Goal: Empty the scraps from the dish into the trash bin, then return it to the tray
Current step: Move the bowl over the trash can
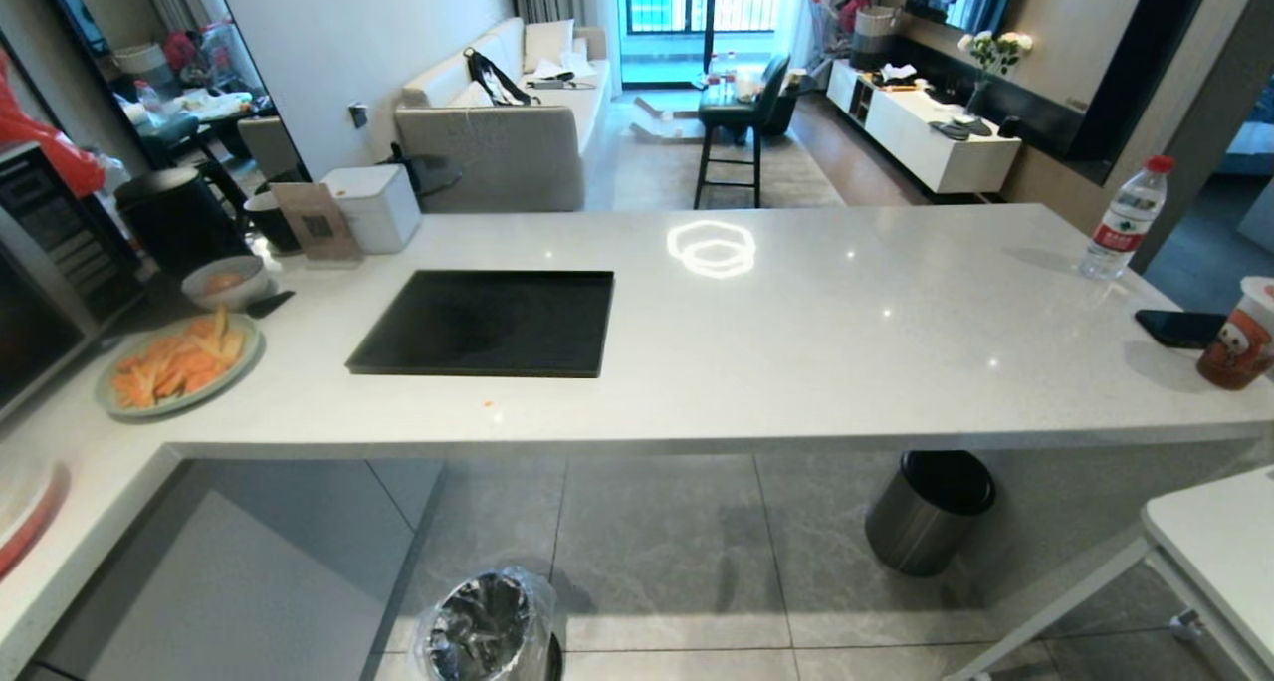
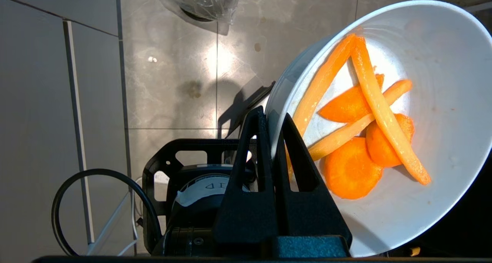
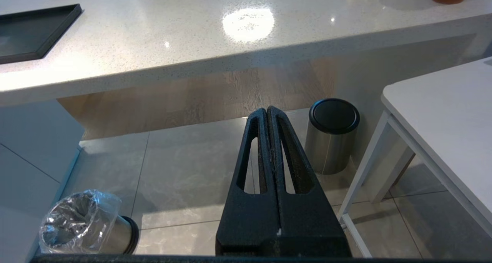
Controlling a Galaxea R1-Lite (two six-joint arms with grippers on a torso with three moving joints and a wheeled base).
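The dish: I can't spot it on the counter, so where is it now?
In the left wrist view, the dish is clamped by its rim in the left gripper, over the floor, short of the trash bin.

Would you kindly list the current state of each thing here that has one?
left gripper: shut on the dish's rim
dish: held tilted above the floor
scraps: inside the dish, not yet tipped out
trash bin: on the floor, open, bag-lined
tray: on the counter, bare
right gripper: shut, holding nothing
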